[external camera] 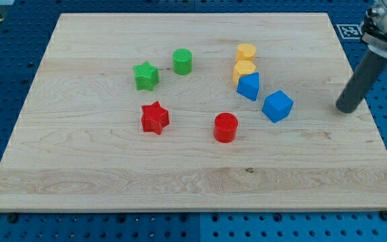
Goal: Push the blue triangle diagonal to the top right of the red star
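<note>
The bench is a pale wooden board that fills most of the frame, lying on a blue surface dotted with holes. A black-and-white square marker sits off the board's upper right corner; I can read no writing on it or anywhere else.

My rod comes down from the upper right corner of the frame, and my tip rests near the board's right edge, to the right of the blue cube and well apart from it. I carry no claw, so nothing is grasped or clenched.

The blue triangle sits right of centre, touching the lower yellow block, with the upper yellow block just above that. The blue cube lies just to its lower right.

The red cylinder stands near the centre, and the red star lies left of it. The green star and green cylinder sit side by side in the upper left-centre.
</note>
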`<act>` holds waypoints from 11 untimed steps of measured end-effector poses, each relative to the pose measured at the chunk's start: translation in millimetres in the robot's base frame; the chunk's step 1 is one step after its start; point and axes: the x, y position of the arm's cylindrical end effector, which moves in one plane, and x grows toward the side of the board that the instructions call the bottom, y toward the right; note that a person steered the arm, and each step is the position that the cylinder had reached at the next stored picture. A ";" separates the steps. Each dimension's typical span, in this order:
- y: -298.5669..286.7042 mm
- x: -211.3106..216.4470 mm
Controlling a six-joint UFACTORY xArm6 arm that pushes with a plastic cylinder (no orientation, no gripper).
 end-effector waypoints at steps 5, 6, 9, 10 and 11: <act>-153.0 -34.7; -153.0 -34.7; -97.8 -24.9; -97.8 -12.4; -97.6 -11.0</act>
